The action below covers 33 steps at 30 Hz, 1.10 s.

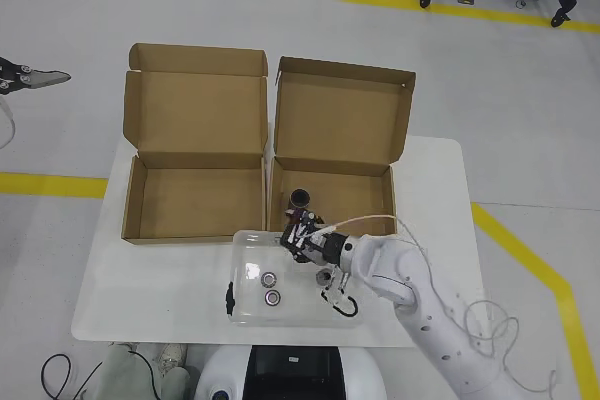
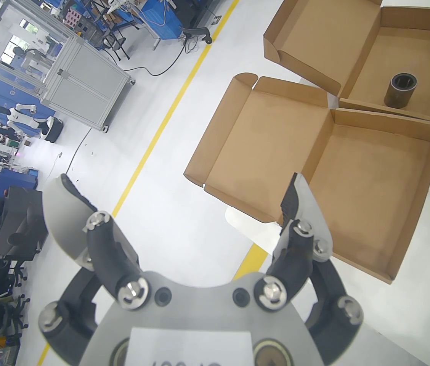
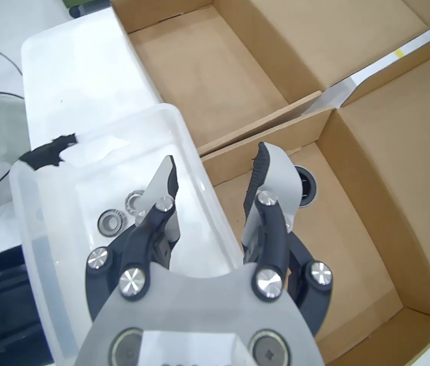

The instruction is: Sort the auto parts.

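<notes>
Right tool [image 3: 215,156]: released, fingers partly open, poised over the far rim of the clear bin, just where that rim meets the near wall of the right box. Left tool [image 2: 178,177]: likewise released, fingers far apart, well beyond the tabletop's far-left corner, above the pale floor.

Nearer bearing ring [image 1: 273,297] and farther bearing ring [image 1: 269,278]: both flat on the bottom of the clear bin [image 1: 236,275], close together but apart, in the bin's left half. Black sleeve [image 2: 400,91]: upright on the floor of the right box [image 1: 355,195], toward its left wall, partly hidden behind a finger [image 3: 279,177] in the right wrist view.

Clear bin: at the middle of the tabletop's near edge, with a scrap of black tape [image 3: 53,150] on its left rim. Far rim just beside or touching the boxes' near walls, mostly the right one's; contact impossible to tell.

Left box [image 1: 190,205]: cardboard like its neighbour, open-topped, on the far half of the tabletop [image 1: 430,200] toward the left edge. Right box alongside it, side walls close together. Both lids folded back, reaching past the tabletop's far edge.

Yellow line [image 1: 40,184] on the floor, off the tabletop's left edge, with another stretch off the right edge.
</notes>
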{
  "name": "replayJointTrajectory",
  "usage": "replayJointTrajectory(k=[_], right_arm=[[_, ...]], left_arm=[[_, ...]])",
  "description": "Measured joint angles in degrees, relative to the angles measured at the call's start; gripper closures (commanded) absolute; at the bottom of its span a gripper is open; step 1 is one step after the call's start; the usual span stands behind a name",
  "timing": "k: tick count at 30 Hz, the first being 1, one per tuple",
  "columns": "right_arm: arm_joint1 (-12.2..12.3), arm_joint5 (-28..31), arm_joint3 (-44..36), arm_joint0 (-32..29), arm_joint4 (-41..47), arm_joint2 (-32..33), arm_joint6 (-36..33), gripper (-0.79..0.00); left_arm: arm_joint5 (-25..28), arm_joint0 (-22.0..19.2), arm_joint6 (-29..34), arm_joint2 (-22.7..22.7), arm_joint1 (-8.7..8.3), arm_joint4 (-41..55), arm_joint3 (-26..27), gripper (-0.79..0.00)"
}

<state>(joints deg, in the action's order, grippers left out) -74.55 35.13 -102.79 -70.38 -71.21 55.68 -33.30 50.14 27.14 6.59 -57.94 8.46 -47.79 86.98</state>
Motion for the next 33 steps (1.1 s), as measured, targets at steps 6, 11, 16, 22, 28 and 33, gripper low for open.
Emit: replayJointTrajectory(k=[6, 11, 16, 22, 28, 33], right_arm=[[1.7, 4.7, -5.2, -5.8, -2.9, 2.2, -3.7, -0.357], [2.8, 7.2, -7.0, -9.3, -6.2, 2.9, -5.3, -0.354], [3.5, 5.2, -7.9, -12.3, -7.6, 4.3, -6.7, -0.348], [4.0, 3.2, -8.2, -13.2, -7.5, 4.7, -10.9, -0.351], [4.0, 2.2, -6.1, -11.7, -6.3, 3.3, -14.9, -0.416], [3.9, 1.3, -4.1, -9.6, -5.3, 1.6, -17.8, -0.446]], left_arm=[[0.0, 0.0, 0.0, 0.0, 0.0, 0.0, 0.0, -0.785], [0.0, 0.0, 0.0, 0.0, 0.0, 0.0, 0.0, -0.785], [0.0, 0.0, 0.0, 0.0, 0.0, 0.0, 0.0, -0.785], [0.0, 0.0, 0.0, 0.0, 0.0, 0.0, 0.0, -0.785], [0.0, 0.0, 0.0, 0.0, 0.0, 0.0, 0.0, -0.785], [0.0, 0.0, 0.0, 0.0, 0.0, 0.0, 0.0, -0.785]])
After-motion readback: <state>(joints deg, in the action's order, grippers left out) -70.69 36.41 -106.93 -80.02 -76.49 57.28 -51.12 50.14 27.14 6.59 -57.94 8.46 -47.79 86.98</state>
